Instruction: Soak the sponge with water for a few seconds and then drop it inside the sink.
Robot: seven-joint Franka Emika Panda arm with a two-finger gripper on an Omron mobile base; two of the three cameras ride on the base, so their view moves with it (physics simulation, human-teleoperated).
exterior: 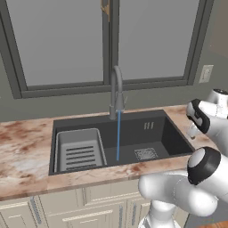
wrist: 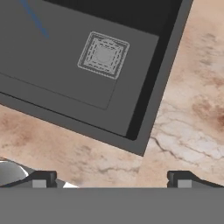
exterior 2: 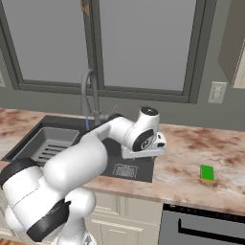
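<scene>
The sponge [exterior 2: 207,172], a small bright green block with a yellow layer along its lower edge, is lying flat on the marbled desk [exterior 2: 191,182], well to the right of the sink [exterior: 151,127] and apart from it. The sink, a large dark grey rectangular basin, is sitting recessed in the desk, its square metal drain grate [wrist: 103,54] lying on the basin floor. The water [exterior: 118,136], a thin translucent blue stream, is falling straight down from the grey gooseneck faucet [exterior: 116,91] onto the basin floor, left of the grate.

no readable text, no labels, no brands, no numbers, no signs
</scene>
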